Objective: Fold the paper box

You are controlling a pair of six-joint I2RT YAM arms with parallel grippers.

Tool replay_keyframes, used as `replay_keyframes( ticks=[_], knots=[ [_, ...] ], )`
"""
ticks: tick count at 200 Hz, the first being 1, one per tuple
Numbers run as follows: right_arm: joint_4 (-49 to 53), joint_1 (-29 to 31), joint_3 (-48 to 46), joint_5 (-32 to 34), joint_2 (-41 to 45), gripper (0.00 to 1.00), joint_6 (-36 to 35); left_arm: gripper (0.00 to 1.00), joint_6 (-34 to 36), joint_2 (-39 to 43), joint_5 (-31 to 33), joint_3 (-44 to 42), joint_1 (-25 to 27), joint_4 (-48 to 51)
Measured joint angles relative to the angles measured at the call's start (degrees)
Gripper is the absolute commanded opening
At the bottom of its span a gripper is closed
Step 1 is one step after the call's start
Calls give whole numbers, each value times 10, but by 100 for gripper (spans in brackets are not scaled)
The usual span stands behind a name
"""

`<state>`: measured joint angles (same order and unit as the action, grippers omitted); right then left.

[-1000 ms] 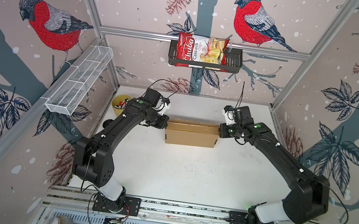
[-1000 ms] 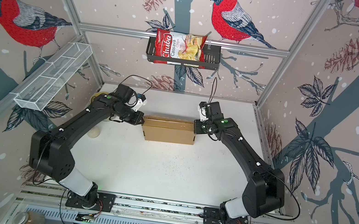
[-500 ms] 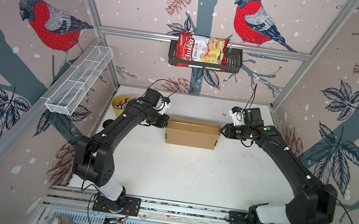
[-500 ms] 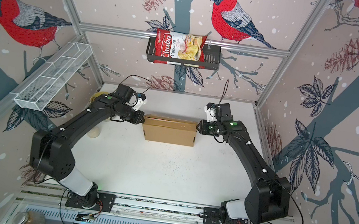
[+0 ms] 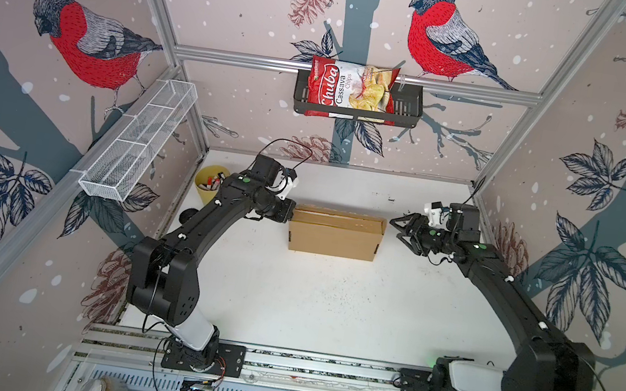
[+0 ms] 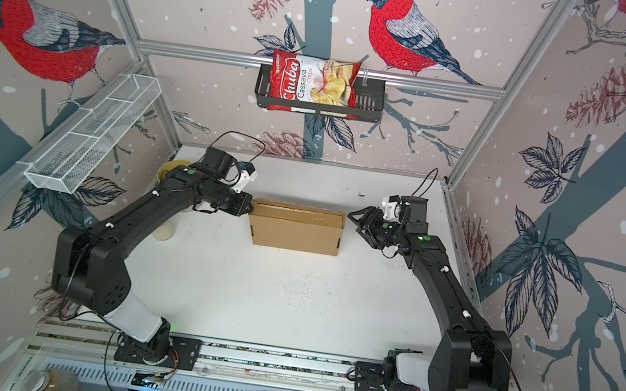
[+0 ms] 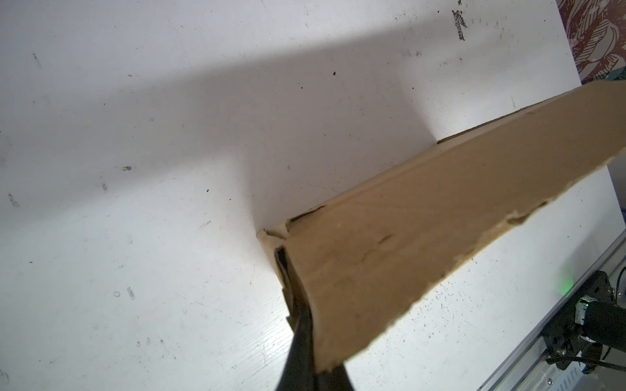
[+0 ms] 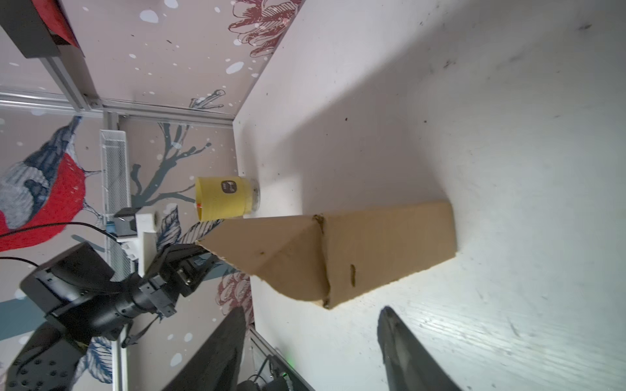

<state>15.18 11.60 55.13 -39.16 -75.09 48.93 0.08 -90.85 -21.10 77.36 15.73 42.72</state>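
Top view, paper box, bag, Chuba Cassava Chips

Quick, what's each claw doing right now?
Left claw: closed on the left end of the paper box.
Right claw: open, holding nothing, clear of the box's right end.

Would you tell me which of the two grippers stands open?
The right gripper, its jaws spread and clear of the brown cardboard box; the left gripper is shut on the box's corner.

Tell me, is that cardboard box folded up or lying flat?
Folded up: the box shows a top panel over upright sides in both top views, not a flat sheet.
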Motion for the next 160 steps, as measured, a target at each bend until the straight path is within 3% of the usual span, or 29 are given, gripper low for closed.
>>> replay_keyframes(
  ticks=[34, 77, 118, 160],
  knots=[
    [-9, 9, 12, -2, -5, 65, 54, 0, 0, 1, 1, -1, 1, -2],
    [-14, 19, 21, -2, -28, 58, 83, 0, 0, 4, -8, -9, 3, -9],
    [-14, 36, 38, -4, -45, 47, 83, 0, 0, 4, -9, -11, 3, -13],
    [2, 31, 55, -2, -61, 47, 63, 0, 0, 5, -10, -14, 4, -17]
  ],
)
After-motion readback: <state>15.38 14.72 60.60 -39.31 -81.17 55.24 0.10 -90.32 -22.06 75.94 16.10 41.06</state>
